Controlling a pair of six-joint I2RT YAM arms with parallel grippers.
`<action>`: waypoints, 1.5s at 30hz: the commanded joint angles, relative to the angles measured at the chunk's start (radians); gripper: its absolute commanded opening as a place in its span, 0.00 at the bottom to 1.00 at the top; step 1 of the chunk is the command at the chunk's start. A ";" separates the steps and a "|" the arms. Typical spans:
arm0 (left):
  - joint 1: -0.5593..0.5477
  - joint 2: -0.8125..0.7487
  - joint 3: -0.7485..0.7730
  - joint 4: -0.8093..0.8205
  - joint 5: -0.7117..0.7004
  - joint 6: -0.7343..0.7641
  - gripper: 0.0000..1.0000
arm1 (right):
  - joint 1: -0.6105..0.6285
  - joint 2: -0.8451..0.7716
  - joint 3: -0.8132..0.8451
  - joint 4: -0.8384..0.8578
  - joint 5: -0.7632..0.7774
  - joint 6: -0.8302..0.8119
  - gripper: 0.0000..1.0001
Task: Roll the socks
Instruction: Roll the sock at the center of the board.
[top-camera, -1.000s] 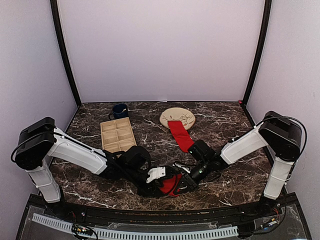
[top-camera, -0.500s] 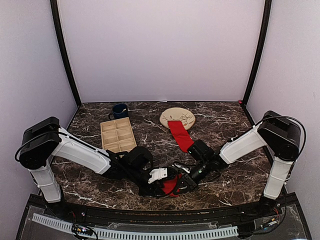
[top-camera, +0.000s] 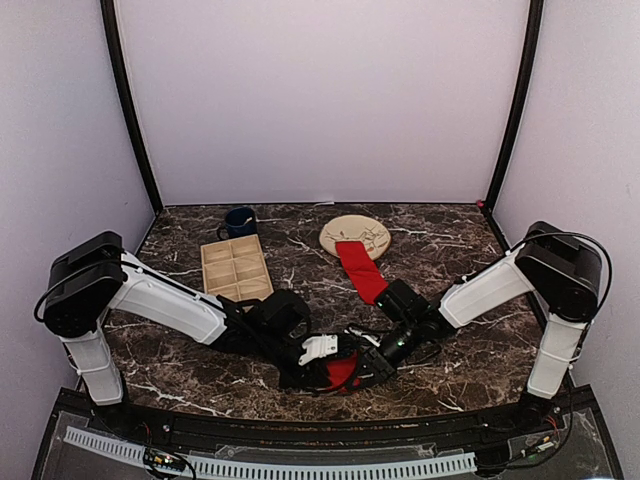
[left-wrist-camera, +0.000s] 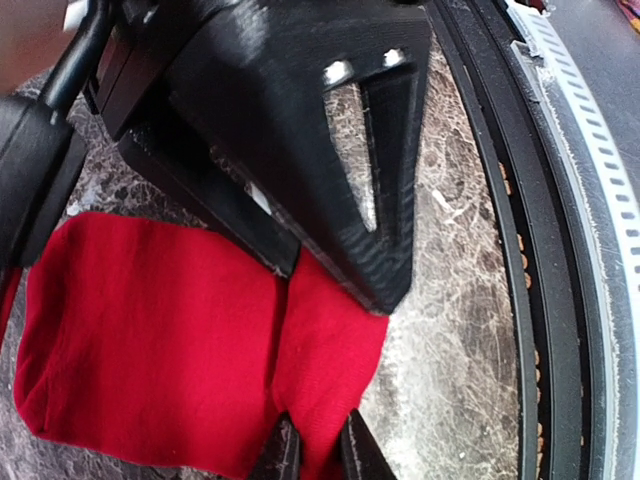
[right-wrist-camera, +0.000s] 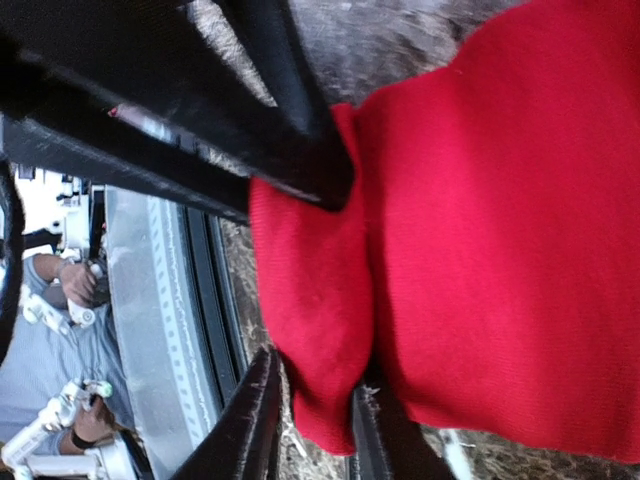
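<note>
One red sock (top-camera: 341, 373) lies bunched near the table's front edge, between the two grippers. My left gripper (top-camera: 318, 372) is shut on a narrow fold of this sock (left-wrist-camera: 160, 330), its fingertips (left-wrist-camera: 285, 455) pinching the cloth at the edge. My right gripper (top-camera: 368, 366) faces it from the right. In the right wrist view the right gripper (right-wrist-camera: 315, 425) is open around a fold of the sock (right-wrist-camera: 480, 230), with a gap beside one finger (right-wrist-camera: 250, 420). The other red sock (top-camera: 360, 268) lies flat, its far end on the beige plate (top-camera: 372, 228).
A wooden compartment tray (top-camera: 235, 270) lies at the back left with a dark blue mug (top-camera: 239, 221) behind it. The black rail of the table's front edge (left-wrist-camera: 500, 250) runs just beside the bunched sock. Both arms cross low over the front of the marble table.
My left jaws have closed onto the fold of the sock. My right jaws, shut before, have parted. The left wrist has crept slightly right.
</note>
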 joint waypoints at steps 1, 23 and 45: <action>0.024 0.015 0.019 -0.073 0.078 -0.012 0.15 | -0.012 -0.011 -0.014 0.006 0.048 0.009 0.26; 0.106 0.062 0.078 -0.159 0.271 -0.089 0.20 | -0.059 -0.211 -0.137 0.114 0.338 0.081 0.34; 0.157 0.170 0.184 -0.321 0.438 -0.072 0.21 | 0.200 -0.483 -0.251 0.162 0.760 -0.042 0.35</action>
